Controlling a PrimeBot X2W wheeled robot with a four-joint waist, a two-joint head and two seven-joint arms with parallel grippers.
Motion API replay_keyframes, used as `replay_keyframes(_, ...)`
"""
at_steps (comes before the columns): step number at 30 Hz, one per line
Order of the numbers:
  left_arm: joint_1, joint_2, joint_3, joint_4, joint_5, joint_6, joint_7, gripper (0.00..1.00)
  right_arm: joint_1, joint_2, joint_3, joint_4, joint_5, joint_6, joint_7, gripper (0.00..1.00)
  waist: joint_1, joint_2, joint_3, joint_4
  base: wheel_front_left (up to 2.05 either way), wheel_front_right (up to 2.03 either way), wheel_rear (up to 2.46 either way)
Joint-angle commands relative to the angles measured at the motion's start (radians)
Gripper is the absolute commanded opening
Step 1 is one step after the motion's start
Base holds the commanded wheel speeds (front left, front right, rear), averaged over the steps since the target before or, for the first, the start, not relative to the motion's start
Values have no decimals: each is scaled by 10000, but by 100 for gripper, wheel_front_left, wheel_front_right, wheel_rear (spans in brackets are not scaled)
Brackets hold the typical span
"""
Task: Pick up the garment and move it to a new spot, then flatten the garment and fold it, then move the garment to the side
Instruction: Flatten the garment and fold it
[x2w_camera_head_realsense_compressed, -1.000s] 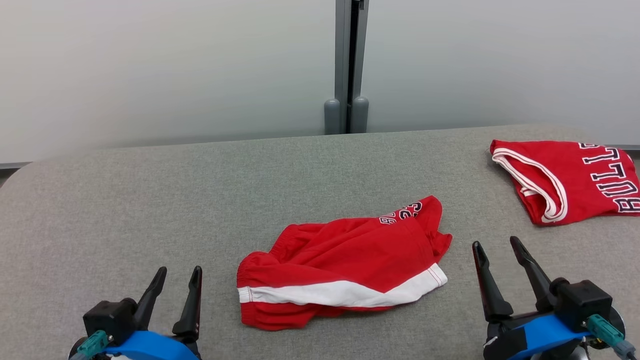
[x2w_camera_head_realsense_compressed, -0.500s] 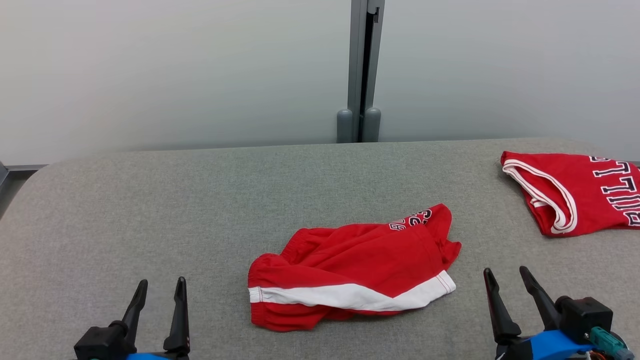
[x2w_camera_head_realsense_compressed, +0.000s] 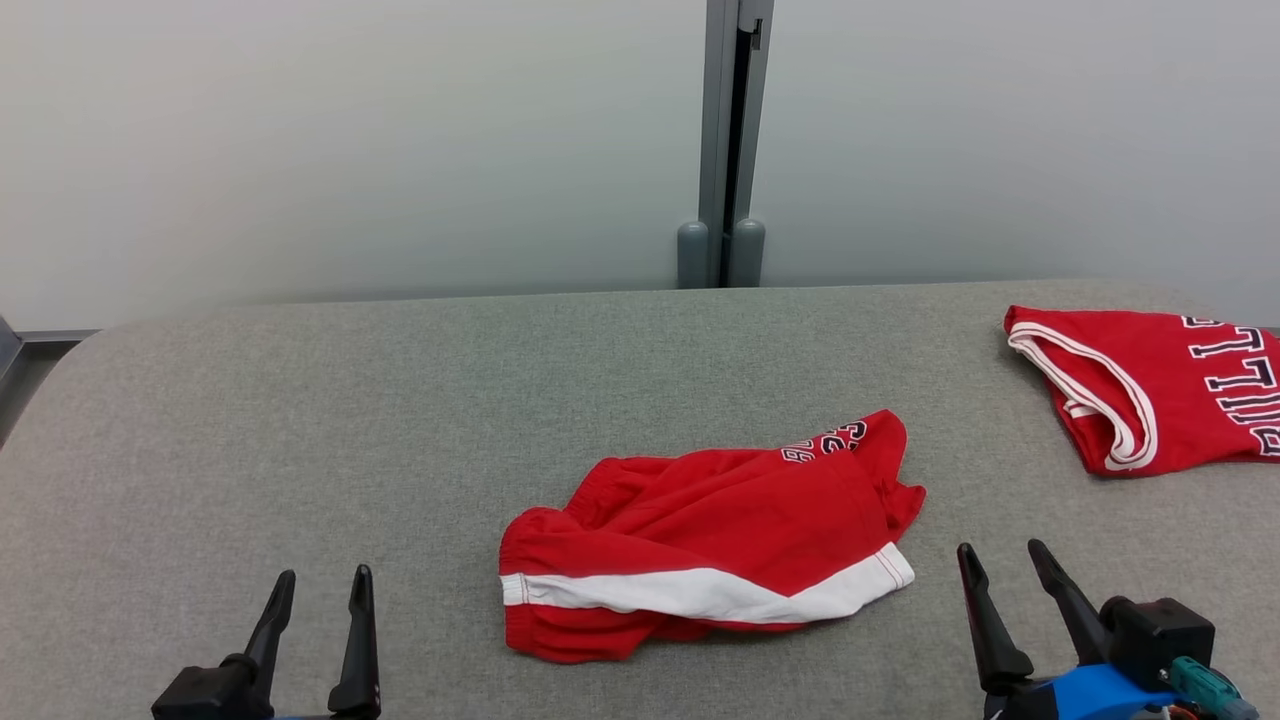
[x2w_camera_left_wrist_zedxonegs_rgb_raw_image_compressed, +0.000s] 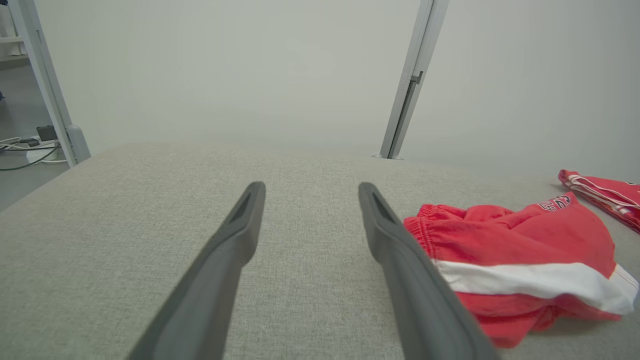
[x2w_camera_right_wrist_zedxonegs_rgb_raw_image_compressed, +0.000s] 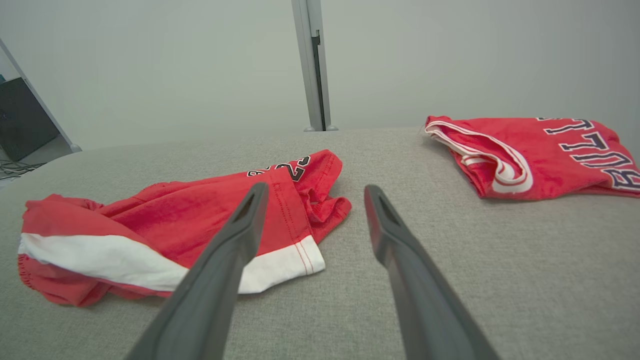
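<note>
The garment (x2w_camera_head_realsense_compressed: 700, 540) is a pair of red shorts with a white stripe, lying crumpled in the middle of the grey padded table (x2w_camera_head_realsense_compressed: 350, 420). The left wrist view has the garment (x2w_camera_left_wrist_zedxonegs_rgb_raw_image_compressed: 515, 260) at its right, and the right wrist view has the garment (x2w_camera_right_wrist_zedxonegs_rgb_raw_image_compressed: 165, 230) at its left. My left gripper (x2w_camera_head_realsense_compressed: 322, 578) stands open at the lower left, well apart from the shorts, nothing between its fingers (x2w_camera_left_wrist_zedxonegs_rgb_raw_image_compressed: 240, 225). My right gripper (x2w_camera_head_realsense_compressed: 1000, 550) is open at the lower right, just right of the shorts' hem, its fingers (x2w_camera_right_wrist_zedxonegs_rgb_raw_image_compressed: 390, 225) empty.
A folded red jersey (x2w_camera_head_realsense_compressed: 1150, 385) with dark lettering lies at the table's far right, also seen as the jersey (x2w_camera_right_wrist_zedxonegs_rgb_raw_image_compressed: 540, 150) in the right wrist view. A grey partition post (x2w_camera_head_realsense_compressed: 728, 150) stands behind the table's back edge. Cables (x2w_camera_left_wrist_zedxonegs_rgb_raw_image_compressed: 25, 147) lie on the floor off the left end.
The head camera has tilted, so the whole picture sits lower and slightly right. Both grippers show lower in the frame and stay open. The garment lies as before.
</note>
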Motion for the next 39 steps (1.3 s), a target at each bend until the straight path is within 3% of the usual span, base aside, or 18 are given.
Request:
replay_keyframes(1,73,-37,48,43,41,-54,-40,100,-62,-26,-30,-41,-10,5,-28,100,0,0,12,2,0,0,0)
replay_keyframes(12,-335,-85,-333,490,-150,-442,424,100,-129,-26,3,-245,-66,5,-24,100,0,0,122,-39,0,0,0)
replay_keyframes(23,-1669,-460,-1476,2366,-857,-1715,2077,100,-351,-27,366,-244,-47,3,-51,100,0,0,554,-379,0,0,0)
replay_keyframes(28,-2168,-527,-2005,2943,-1400,-1925,2328,100,-479,-26,485,-262,-115,3,-28,100,0,0,795,-623,0,0,0)
replay_keyframes(39,-3020,345,-3454,2641,-2794,-1973,1939,100,-597,-26,568,-258,-141,3,-77,100,0,0,1090,-876,0,0,0)
